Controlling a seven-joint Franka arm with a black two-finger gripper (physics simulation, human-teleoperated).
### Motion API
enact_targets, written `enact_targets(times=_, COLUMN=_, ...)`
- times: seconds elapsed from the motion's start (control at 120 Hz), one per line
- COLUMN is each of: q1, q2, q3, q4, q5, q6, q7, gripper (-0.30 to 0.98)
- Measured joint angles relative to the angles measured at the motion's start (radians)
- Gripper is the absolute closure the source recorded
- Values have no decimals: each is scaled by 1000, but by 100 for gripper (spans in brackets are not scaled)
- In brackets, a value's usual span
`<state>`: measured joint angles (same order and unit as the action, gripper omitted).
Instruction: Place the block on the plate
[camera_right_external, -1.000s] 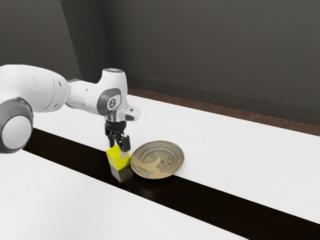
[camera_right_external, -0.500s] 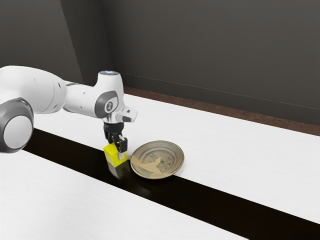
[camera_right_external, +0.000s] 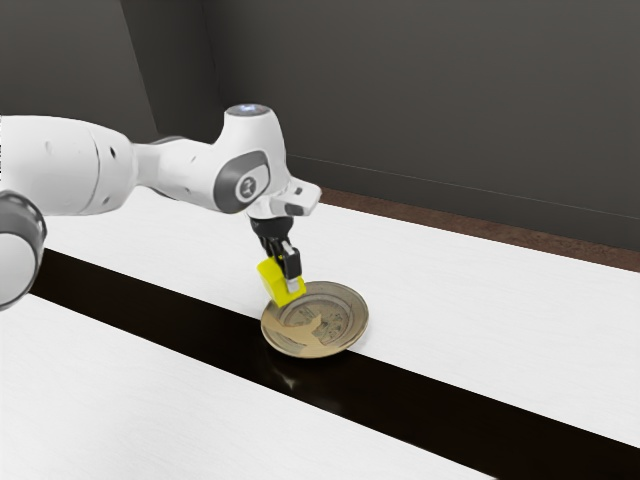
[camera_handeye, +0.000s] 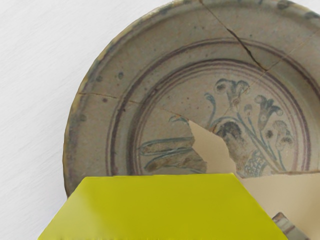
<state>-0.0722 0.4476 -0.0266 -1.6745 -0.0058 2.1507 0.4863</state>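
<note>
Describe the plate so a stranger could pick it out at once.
Across the white table runs a glossy black stripe. Lying over one edge of that stripe is the plate, round and grey-brown. Painted flowers, dark rings, cracks and plain tan patches set it apart from the plain yellow block in the pincer.

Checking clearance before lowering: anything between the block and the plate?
Nothing visible between them. The gripper holds the yellow block at the arm-side edge of the plate in the exterior view; whether it touches the rim, I can't tell.
</note>
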Motion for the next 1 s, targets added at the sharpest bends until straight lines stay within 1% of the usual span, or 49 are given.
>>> enact_targets(times=0.117, q1=-26, q2=42, q3=-14, q4=37, q5=1, q6=13, q7=-1, gripper=29)
enact_targets(times=0.308, q1=-30, q2=131, q3=-19, q4=56, q5=1, q6=23, q7=-1, gripper=29)
enact_targets(times=0.508, q1=-29, q2=137, q3=-24, q4=69, q5=0, q6=23, q7=4, gripper=13)
enact_targets(times=0.675, q1=-34, q2=21, q3=-25, q4=56, q5=6, q6=0, q7=10, gripper=6)
enact_targets(times=0.858, q1=-60, q2=-134, q3=-24, q4=51, q5=9, q6=-98, q7=13, gripper=3)
enact_targets(times=1.0, q1=-64, q2=-187, q3=-24, q4=52, q5=10, q6=-159, q7=14, gripper=1)
